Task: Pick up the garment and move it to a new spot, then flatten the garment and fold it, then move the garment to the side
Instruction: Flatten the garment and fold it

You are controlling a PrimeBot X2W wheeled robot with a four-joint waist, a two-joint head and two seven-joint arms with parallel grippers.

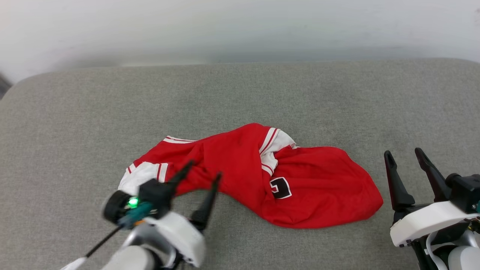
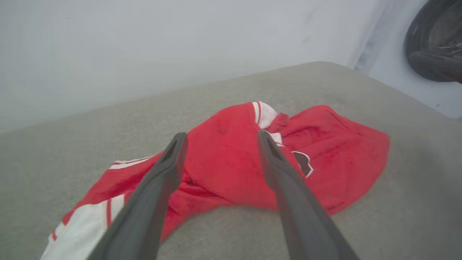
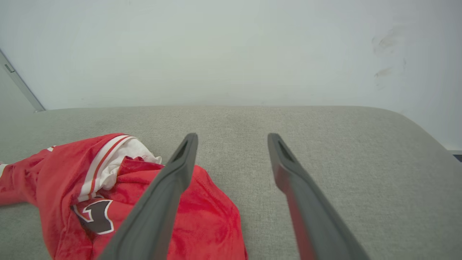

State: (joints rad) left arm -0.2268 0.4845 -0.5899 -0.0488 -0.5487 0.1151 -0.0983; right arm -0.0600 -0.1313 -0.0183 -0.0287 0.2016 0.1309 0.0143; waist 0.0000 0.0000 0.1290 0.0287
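Red jersey cloth, crumpled: one shirt [image 1: 322, 187], lying in a loose heap on grey woven upholstery [image 1: 75, 123], about the middle of the head view, nearer the front edge than the pale wall [image 1: 240, 26]. Stretched roughly left to right, bunched and twisted, not flat. Two white sleeves showing: one sleeve [image 1: 140, 176] at the left end with red stripe trim, the other folded up near the top of the heap with red-and-white banding. One black patch [image 1: 280, 187] with a white outline, part of a printed figure, half buried in a fold and too little of it showing to read. Two grippers, two dark fingers each. At the lower left, left gripper [image 1: 204, 170], tilted toward the right, spread wide with nothing pinched, tips over the near edge of the shirt close to the left sleeve; whether touching the cloth, hard to tell. At the lower right, right gripper [image 1: 404, 153], likewise wide apart and empty, over bare upholstery, near the shirt's right end but apart from it. One dark round object [image 2: 433, 47] at the upper right corner of the left wrist view, off the upholstery, too blurred to name.
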